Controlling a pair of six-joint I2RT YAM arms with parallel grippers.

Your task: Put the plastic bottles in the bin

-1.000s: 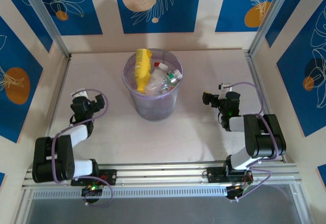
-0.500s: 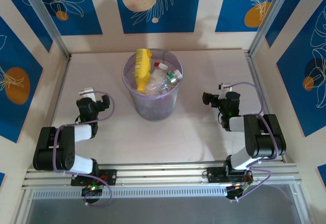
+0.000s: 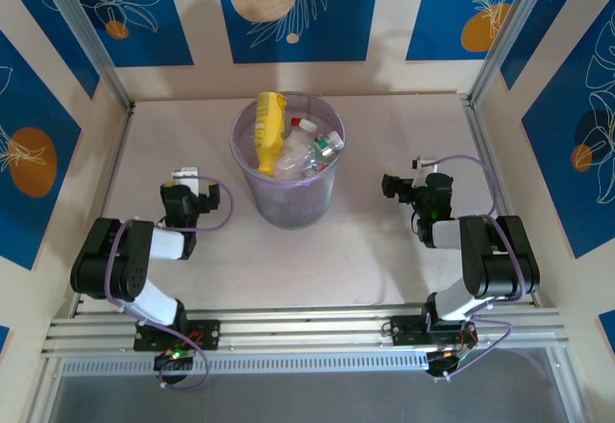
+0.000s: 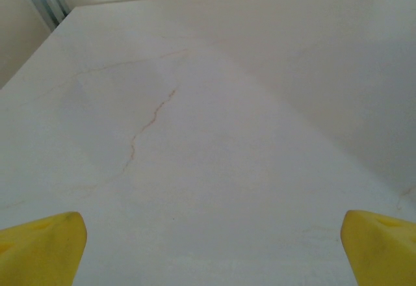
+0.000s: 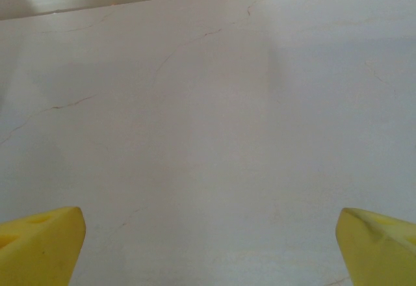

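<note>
A pale surface [image 3: 384, 250] walled by blue-and-cream patterned panels [image 3: 288, 10] carries the bin [image 3: 288, 207] toward its far middle. The plastic bottles [image 3: 270, 133] lie inside it, the yellow one poking above the rim. The left pincer [image 3: 184, 179] sits low, left of the bin, its yellow fingertips [image 4: 42, 247] spread wide apart, holding nothing; the right pincer [image 3: 430, 175], well right of the bin, is likewise spread apart
</note>
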